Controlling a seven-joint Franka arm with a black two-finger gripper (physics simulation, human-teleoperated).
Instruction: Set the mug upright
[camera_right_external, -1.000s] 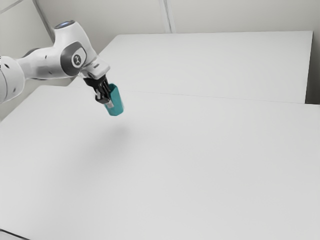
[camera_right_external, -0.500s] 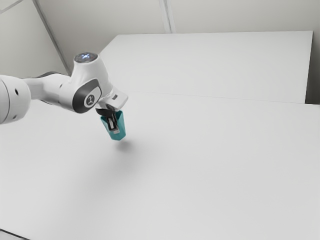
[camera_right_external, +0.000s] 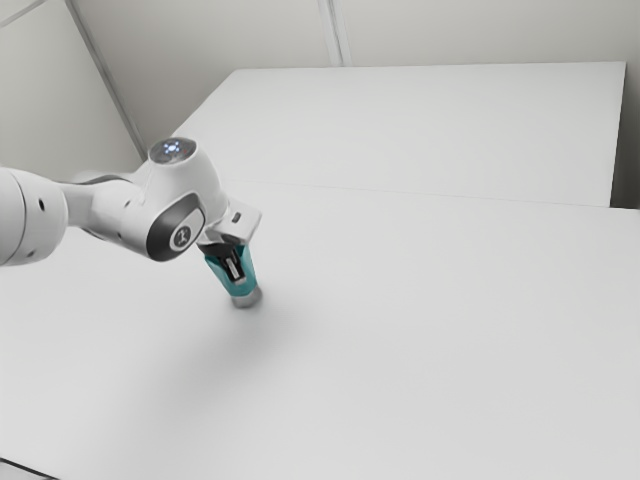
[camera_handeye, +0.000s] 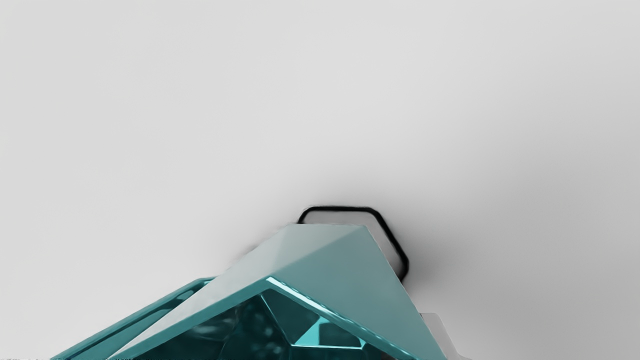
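The white tabletop (camera_right_external: 400, 330) is shown beneath the mug (camera_handeye: 320, 270), which is clamped, mouth up and slightly tilted, by the gripper (camera_right_external: 237, 274). Full base contact is unclear; tipping could be caused by release while leaning.

I see a bare room, its type unclear: smooth white rectangular tabletop (camera_right_external: 420, 350), plain pale-grey flat walls (camera_right_external: 480, 30).
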